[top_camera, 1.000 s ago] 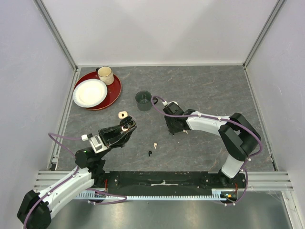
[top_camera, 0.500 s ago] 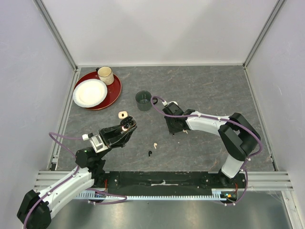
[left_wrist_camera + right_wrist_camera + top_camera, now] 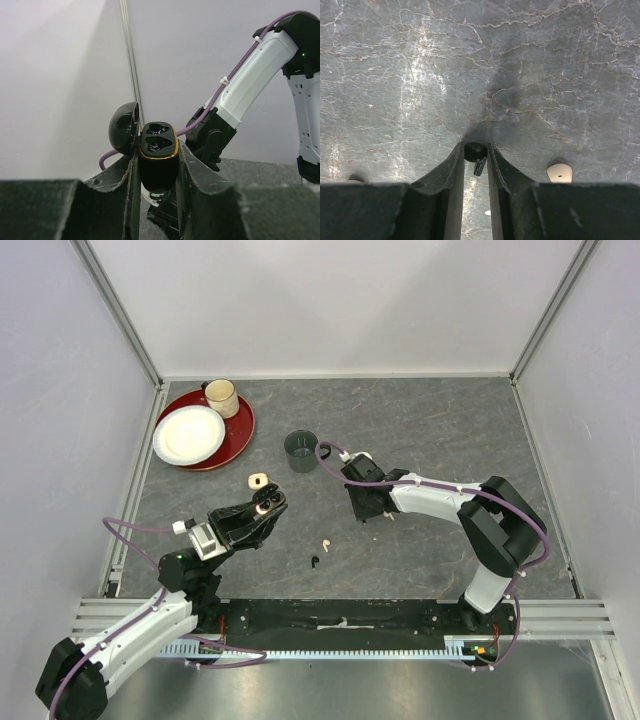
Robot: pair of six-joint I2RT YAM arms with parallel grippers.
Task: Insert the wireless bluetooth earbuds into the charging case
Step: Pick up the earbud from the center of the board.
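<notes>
pickup: right gripper (image 3: 476, 150) pinches a black stemmed earbud (image 3: 474, 153) near the dark green mug (image 3: 301, 450); left gripper (image 3: 158, 157) clamps the open black gold-rimmed case (image 3: 158, 172); next, lift it over.

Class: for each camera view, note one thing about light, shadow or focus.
Top external: even light, sharp throughout. Left wrist: charging case crisp, near fingers soft. Right wrist: a dark shadow falls on the table beyond the black earbud.

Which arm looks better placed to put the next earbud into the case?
Right. The right tool is closed around a black earbud on the table, so it probably only needs to lift and carry it. The left tool is occupied, holding the open charging case, sockets empty.
</notes>
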